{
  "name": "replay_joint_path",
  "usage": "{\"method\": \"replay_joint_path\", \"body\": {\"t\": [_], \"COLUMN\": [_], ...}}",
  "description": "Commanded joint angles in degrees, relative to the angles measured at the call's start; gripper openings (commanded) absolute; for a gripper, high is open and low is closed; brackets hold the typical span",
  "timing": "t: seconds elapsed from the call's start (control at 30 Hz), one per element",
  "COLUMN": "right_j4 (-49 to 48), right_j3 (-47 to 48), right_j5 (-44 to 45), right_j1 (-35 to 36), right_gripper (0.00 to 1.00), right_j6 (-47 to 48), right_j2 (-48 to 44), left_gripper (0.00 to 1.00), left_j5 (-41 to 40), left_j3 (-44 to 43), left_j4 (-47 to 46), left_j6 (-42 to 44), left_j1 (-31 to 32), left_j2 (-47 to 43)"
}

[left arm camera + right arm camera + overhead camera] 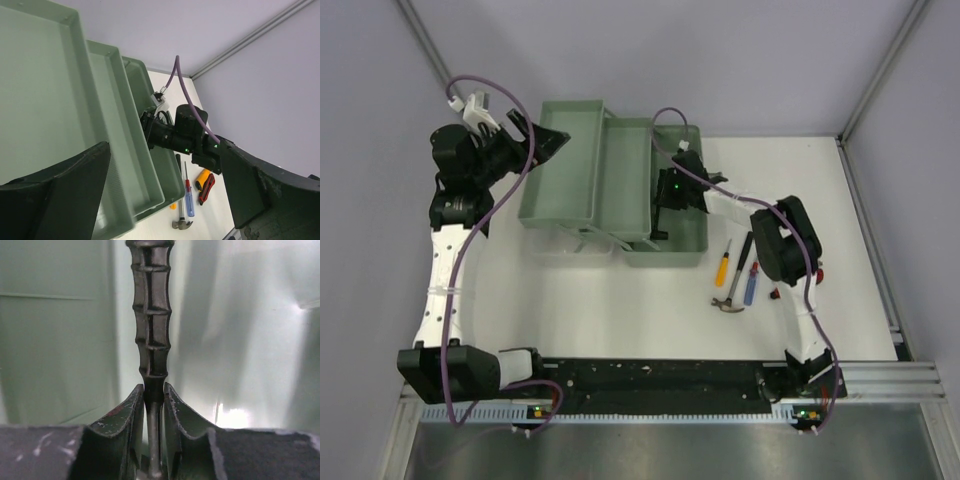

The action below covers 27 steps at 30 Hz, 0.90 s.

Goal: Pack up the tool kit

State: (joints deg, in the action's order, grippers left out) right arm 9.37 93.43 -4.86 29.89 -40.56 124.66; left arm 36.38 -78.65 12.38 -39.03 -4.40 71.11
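Observation:
The pale green toolbox (565, 200) stands with its tiered trays spread out. My right gripper (153, 387) reaches down into its lowest right compartment (685, 245), shut on the shaft of the black-handled tool (151, 315), whose ribbed handle points away over the compartment floor. My left gripper (548, 140) hovers at the far left corner of the upper tray (50, 100), its fingers (60, 195) spread open with nothing between them. On the table right of the box lie the yellow screwdriver (722, 265), the blue screwdriver (189, 200), the small hammer (182, 224) and the red and yellow utility knives (205, 182).
The hammer's thin black handle lies beside the screwdrivers. The right arm's elbow (785, 240) hangs over the loose tools. Grey walls close in on the left, back and right, and a metal rail (880, 385) runs along the near edge.

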Motion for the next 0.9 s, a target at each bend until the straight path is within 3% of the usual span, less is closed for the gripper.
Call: {"method": "replay_joint_path", "body": {"t": [0.0, 0.3, 0.63, 0.87], "right_j4": [-1.5, -2.1, 2.4, 11.3], "right_j3": [1.1, -1.5, -4.7, -8.4], "right_j5": [-0.7, 0.3, 4.6, 16.8], "right_j1": [0.4, 0.5, 0.4, -0.4], "right_gripper": [0.23, 0.39, 0.4, 0.4], "right_j6": [-1.7, -2.0, 2.1, 5.7], "right_j2": [1.0, -3.6, -17.8, -28.2], "left_gripper": [0.93, 0.93, 0.93, 0.93], "left_j5": [-0.3, -0.8, 0.0, 1.1], "left_j3": [-0.5, -0.5, -1.1, -1.1], "left_j4": [-2.8, -2.0, -1.6, -1.0], "left_j6": [0.2, 0.8, 2.1, 4.7], "left_j1": [0.1, 0.1, 0.1, 1.4], "left_j2": [0.1, 0.0, 0.2, 0.3]}}
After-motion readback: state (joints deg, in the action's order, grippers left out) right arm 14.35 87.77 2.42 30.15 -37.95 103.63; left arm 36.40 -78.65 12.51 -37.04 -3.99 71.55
